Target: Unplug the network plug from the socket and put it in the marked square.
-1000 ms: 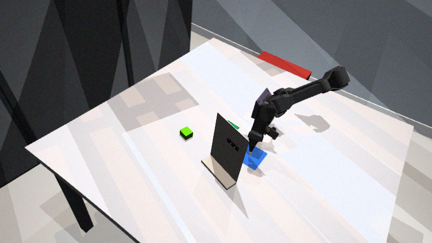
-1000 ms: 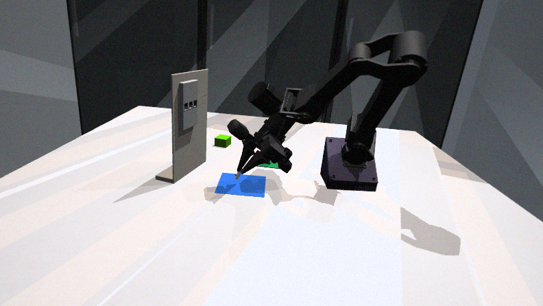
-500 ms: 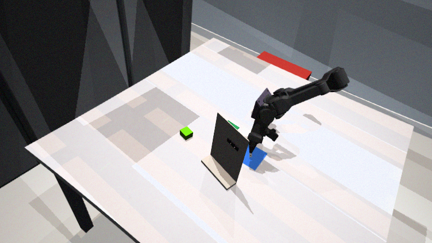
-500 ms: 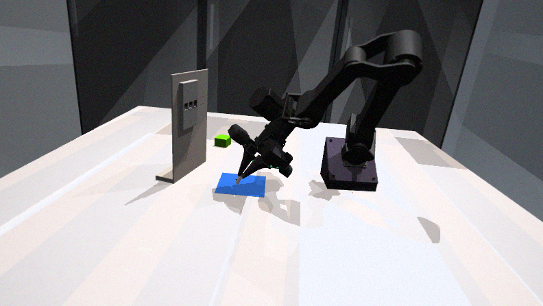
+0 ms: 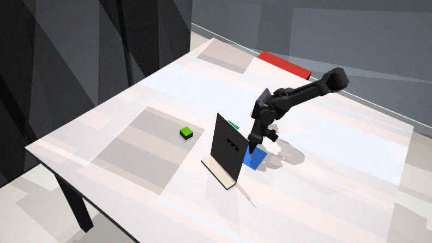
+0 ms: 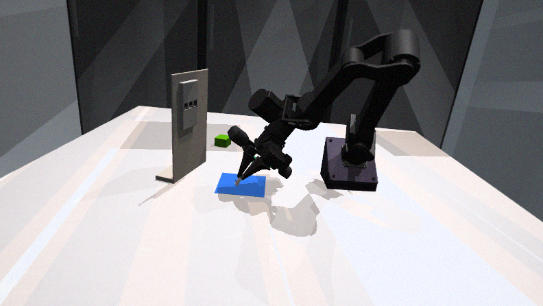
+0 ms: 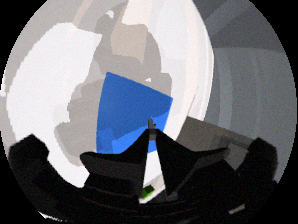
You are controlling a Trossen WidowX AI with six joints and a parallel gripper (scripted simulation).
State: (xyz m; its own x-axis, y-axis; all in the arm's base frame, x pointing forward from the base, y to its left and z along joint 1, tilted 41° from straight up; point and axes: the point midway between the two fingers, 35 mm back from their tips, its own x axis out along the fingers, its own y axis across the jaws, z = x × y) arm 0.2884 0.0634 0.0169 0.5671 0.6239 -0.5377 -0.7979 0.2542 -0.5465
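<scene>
My gripper (image 5: 250, 152) (image 6: 239, 177) (image 7: 152, 131) is shut on the small grey network plug (image 5: 250, 156) (image 6: 237, 182) (image 7: 151, 122), which sticks out beyond the fingertips, tilted downward. The plug is over the blue marked square (image 5: 258, 157) (image 6: 255, 189) (image 7: 120, 102), very low; whether it touches the surface I cannot tell. The upright panel (image 5: 225, 132) (image 6: 200, 125) (image 7: 197, 131) stands beside the square. Its socket block (image 6: 189, 121) shows three dark openings in the exterior view, with no plug in them. The tab on the plug is too small to make out.
A bright green block (image 5: 186, 133) (image 6: 222, 140) (image 7: 147, 191) lies beyond the panel. A flat darker green patch (image 5: 233, 124) lies behind the panel, mostly hidden by the gripper in the exterior view. A red box (image 5: 283, 65) is at the table's far edge. The panel stands close to the fingers.
</scene>
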